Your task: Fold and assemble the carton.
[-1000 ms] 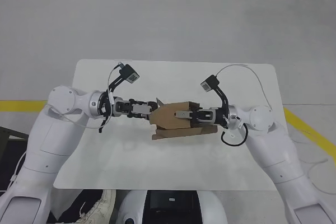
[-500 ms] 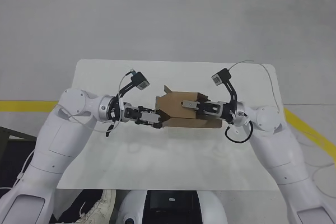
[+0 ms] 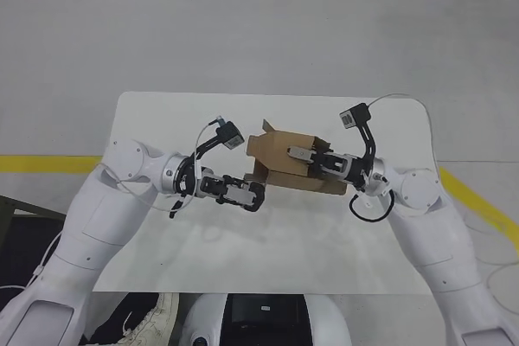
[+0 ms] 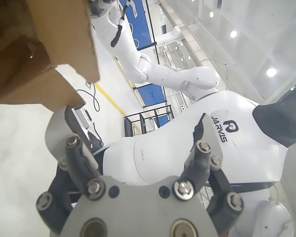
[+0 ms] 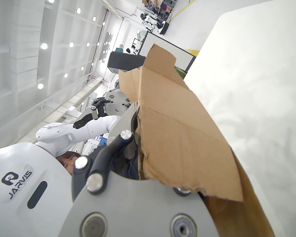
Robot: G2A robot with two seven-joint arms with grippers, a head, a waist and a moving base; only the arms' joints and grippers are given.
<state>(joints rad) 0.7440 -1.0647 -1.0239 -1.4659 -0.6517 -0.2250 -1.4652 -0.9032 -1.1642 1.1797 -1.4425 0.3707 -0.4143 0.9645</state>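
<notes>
**Item: brown corrugated cardboard carton** [image 3: 275, 147], partly erected, flaps loose.
- Location: over the middle of the white rounded-corner table [image 3: 156, 242], nearer its far edge than its near edge. It sits askew to the table's edges, and one pointed flap sticks out toward the far-left corner.
- Whether its underside touches the tabletop cannot be told.
- In the left wrist view, the carton [image 4: 64, 13] shows a broad outer panel and a shadowed, open interior with folded inner flaps.
- In the right wrist view, the carton [image 5: 177, 134] shows a creased panel with a torn, ragged lower edge.

**Right gripper** [image 3: 296, 155]
- It reaches in from the table's right edge and lies along the carton's upper face.
- Its jaws are clamped on a carton panel.
- One grey finger [image 5: 122, 122] presses against one face of the panel. The other finger is hidden behind the cardboard.

**Left gripper** [image 3: 253, 194]
- It is positioned at the carton's near-left corner, approaching from the table's left side.
- Its jaws stand wide apart [image 4: 133, 114] and hold nothing.
- The carton lies outside the gap. A loose flap edge sits right at the tip of one finger [image 4: 59, 122], and contact there cannot be confirmed. The other finger [image 4: 207, 134] is well apart from the cardboard.

**Surroundings**
- A grey floor with a yellow floor stripe [image 3: 35, 163] passing beyond the table's left and right edges.
</notes>
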